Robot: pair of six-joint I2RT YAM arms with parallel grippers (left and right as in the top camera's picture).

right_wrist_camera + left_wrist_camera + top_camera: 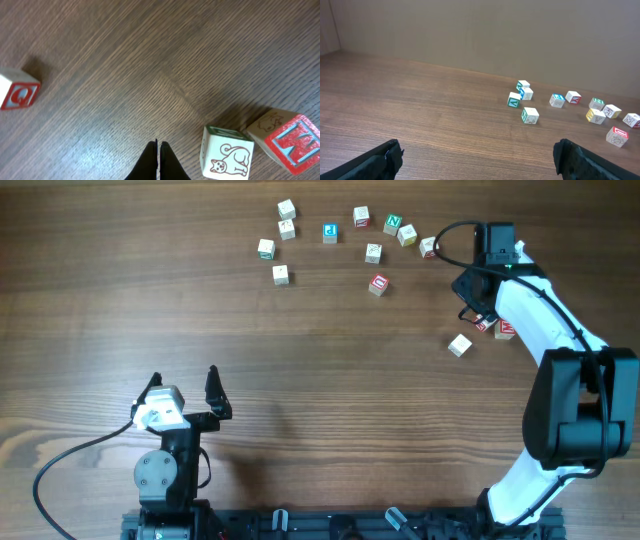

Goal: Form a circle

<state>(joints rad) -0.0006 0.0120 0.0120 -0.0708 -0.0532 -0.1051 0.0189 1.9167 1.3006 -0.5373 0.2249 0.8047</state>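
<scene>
Several lettered wooden blocks [330, 232] lie in a loose arc at the far side of the table; the left wrist view shows them as blocks [530, 115] at the right. My right gripper [481, 317] is shut with nothing in it. Its closed fingertips [158, 143] hover over bare wood just left of a cat-picture block [226, 154] and a red-lettered block [288, 140]. A red Q block [17, 89] lies further left. A white block [459, 345] lies apart, near the right arm. My left gripper [184, 383] stands open and empty near the front edge.
The right arm [560, 370] curves up the right side and covers part of the two blocks under it. A wall [480, 30] rises behind the table. A black cable [60, 470] runs along the front left.
</scene>
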